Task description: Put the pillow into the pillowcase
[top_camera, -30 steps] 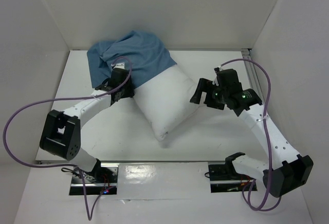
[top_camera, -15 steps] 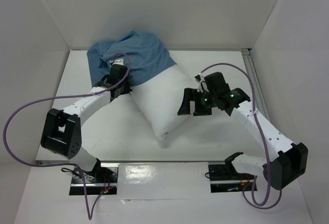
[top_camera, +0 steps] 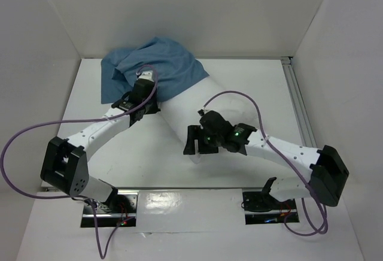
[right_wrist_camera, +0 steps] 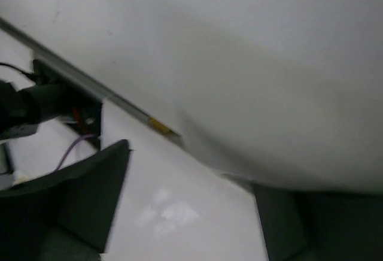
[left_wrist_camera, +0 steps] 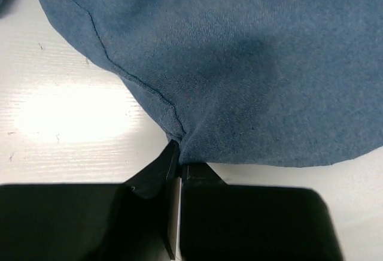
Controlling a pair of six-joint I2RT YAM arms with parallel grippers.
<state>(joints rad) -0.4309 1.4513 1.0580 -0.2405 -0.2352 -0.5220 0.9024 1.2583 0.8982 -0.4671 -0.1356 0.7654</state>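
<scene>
**Left gripper pinches the pillowcase, right gripper stands wide at the pillow's near end**

The pillow (top_camera: pixel 187 110) lies slantwise on the white table (top_camera: pixel 257 87), one end pointing toward the back-left, the other toward the arms. Its far end goes out of sight under the pillowcase (top_camera: pixel 157 63), which lies wrinkled and bunched over that end and spreads beyond it toward the back wall. Whether that end sits inside the opening or only beneath the cloth cannot be told from above.

The left gripper (top_camera: pixel 146 84) is at the pillow's left side, where the blue cloth meets the white. In the left wrist view its jaws (left_wrist_camera: pixel 178 160) are drawn together to a thin slit, with a fold of the pillowcase (left_wrist_camera: pixel 239 63) caught at their tips along a seam. The cloth rises taut from that pinch, and bare table (left_wrist_camera: pixel 60 111) shows to the left of it.

The right gripper (top_camera: pixel 197 141) is at the pillow's near end, reaching in from the right. The right wrist view shows its two dark fingers (right_wrist_camera: pixel 90 195) standing far apart, with the pillow (right_wrist_camera: pixel 239 63) bulging down between and above them. Whether the pads press into the pillow cannot be told.

A purple cable (top_camera: pixel 230 95) loops over the right arm, just right of the pillow.
</scene>
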